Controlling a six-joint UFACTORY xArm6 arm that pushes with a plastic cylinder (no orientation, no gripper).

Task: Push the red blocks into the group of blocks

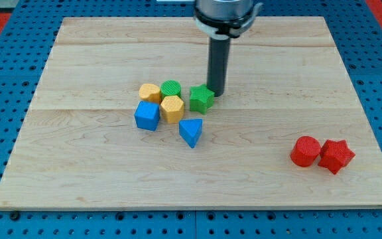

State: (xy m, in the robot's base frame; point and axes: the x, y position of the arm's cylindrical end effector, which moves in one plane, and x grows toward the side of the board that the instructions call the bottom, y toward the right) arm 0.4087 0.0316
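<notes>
Camera view: my tip (217, 93) touches the green star (201, 98) on its right-top edge; no jaws on this rig, only a bare rod, so nothing is clamped. Left of the star, close-packed as the target group: green cylinder (171, 87), two yellow blocks (150, 92) (172, 108), blue cube (147, 115), blue wedge (191, 131) below. Red cylinder (306, 151) and red star (336, 156) touch each other well right and below the green star, unpushed; the tip likely has to get behind them.

My tip (217, 93) touches the green star (201, 98) on its right. Well to that star's lower right, the red cylinder (305, 151) and red star block (336, 155) sit touching.
</notes>
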